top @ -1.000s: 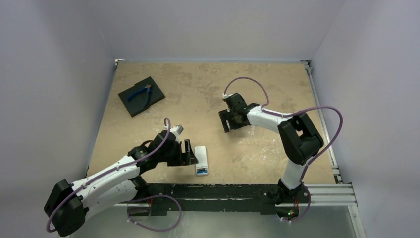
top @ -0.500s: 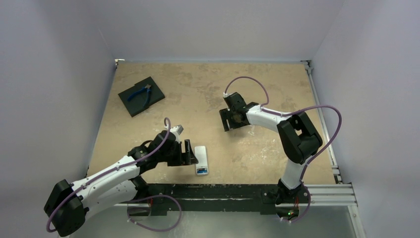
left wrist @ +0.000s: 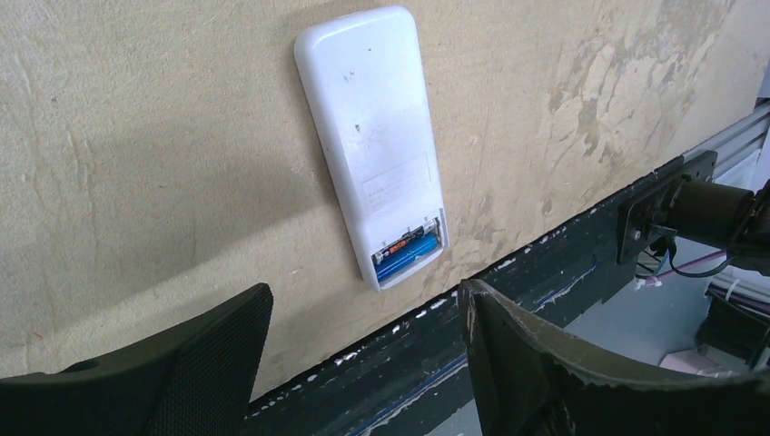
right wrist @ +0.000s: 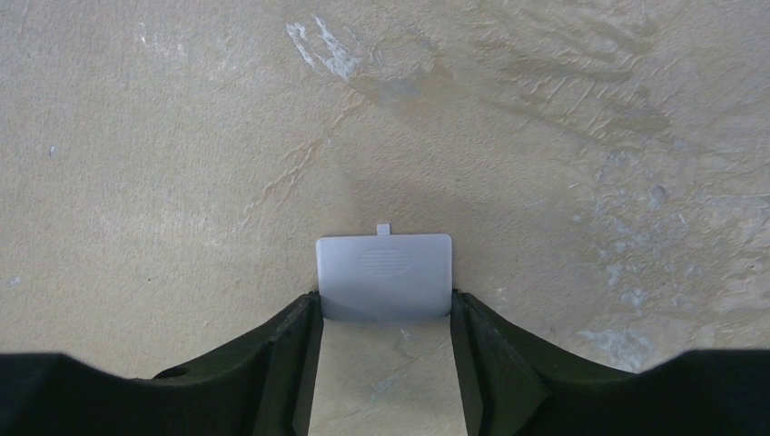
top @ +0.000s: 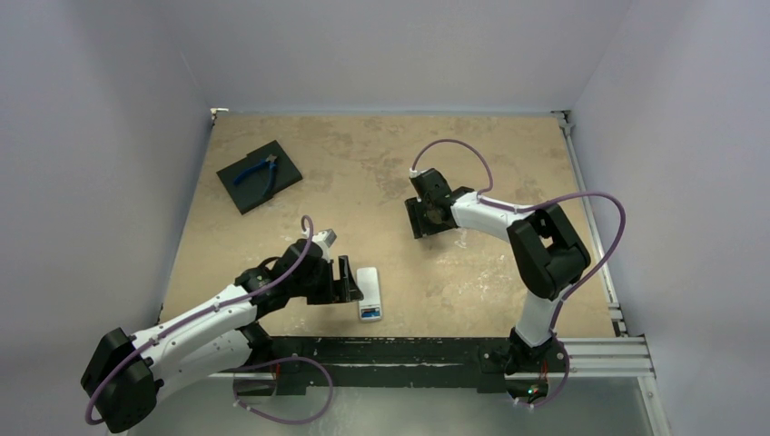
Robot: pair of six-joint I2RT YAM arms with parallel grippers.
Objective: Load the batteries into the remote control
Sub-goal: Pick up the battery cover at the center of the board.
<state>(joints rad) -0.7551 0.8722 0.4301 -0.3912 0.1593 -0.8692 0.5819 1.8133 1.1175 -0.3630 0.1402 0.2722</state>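
The small white rectangular plastic remote control (left wrist: 372,136) lay back-up on the mottled tan tabletop (top: 508,163), close to the near edge and just beside the left gripper (left wrist: 363,309). Its battery bay at the near end stood uncovered. Inside showed the batteries (left wrist: 406,256): a slim blue cylinder was plain to see, and a darker shape with a fleck of orange sat against it, though that one was too small to make out with certainty. Loading therefore looked done, or all but done.

What remained, by this reading, was closing the bay. The small pale grey rectangular plastic battery cover (right wrist: 384,275), with a ridged thumb patch and a little tab on its far edge, lay flat on the table well apart from the remote, out toward the middle. The right gripper (right wrist: 384,304) was down over it, its two dark fingers pressed against the cover's left and right edges, so it appeared clamped on the cover, which had not yet left the surface.

The left gripper's jaws stood wide apart and held nothing, hovering near the remote's open end, perhaps placed to steady it.

Left to do, on this judgement: carry the cover across, line its tab up with the bay, and seat it shut.
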